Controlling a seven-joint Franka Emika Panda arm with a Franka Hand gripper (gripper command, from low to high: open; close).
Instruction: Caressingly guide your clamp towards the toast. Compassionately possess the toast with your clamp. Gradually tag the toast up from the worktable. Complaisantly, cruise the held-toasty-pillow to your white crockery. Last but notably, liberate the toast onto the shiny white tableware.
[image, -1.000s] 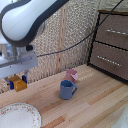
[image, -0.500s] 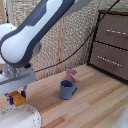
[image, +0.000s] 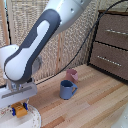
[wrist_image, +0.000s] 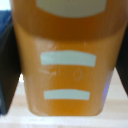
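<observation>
Exterior view: toast (image: 20, 109) over plate rim (image: 34, 119)

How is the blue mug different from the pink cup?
The blue mug is bigger; the pink cup is smaller. The mug shows a handle sticking out toward the exterior view's right; no handle can be made out on the cup. The mug stands nearer the camera, and the cup sits just behind it, partly hidden. Both stand upright on the wooden table, close together and away from the end effector.
</observation>
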